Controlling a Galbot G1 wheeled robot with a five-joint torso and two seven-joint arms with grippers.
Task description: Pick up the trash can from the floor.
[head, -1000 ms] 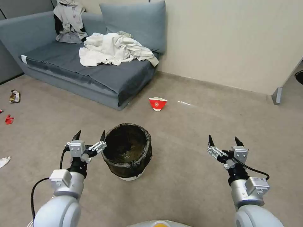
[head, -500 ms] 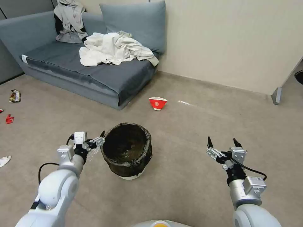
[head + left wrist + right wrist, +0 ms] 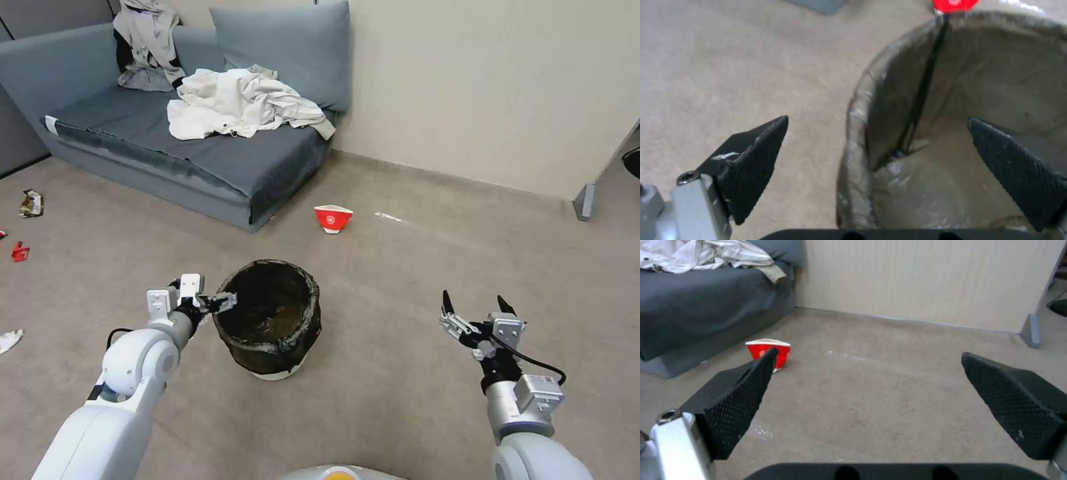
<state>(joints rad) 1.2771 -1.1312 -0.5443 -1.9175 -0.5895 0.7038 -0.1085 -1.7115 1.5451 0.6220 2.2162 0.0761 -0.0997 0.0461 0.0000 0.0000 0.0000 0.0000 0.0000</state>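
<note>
Black ridged fingers of your left gripper (image 3: 876, 146) spread wide, straddling the crinkled bag-lined left rim of the round trash can (image 3: 270, 320) upright on beige carpet floor (image 3: 400, 267). Your right gripper (image 3: 477, 308) hovers open, well right.

High head view, two close wrist views
</note>
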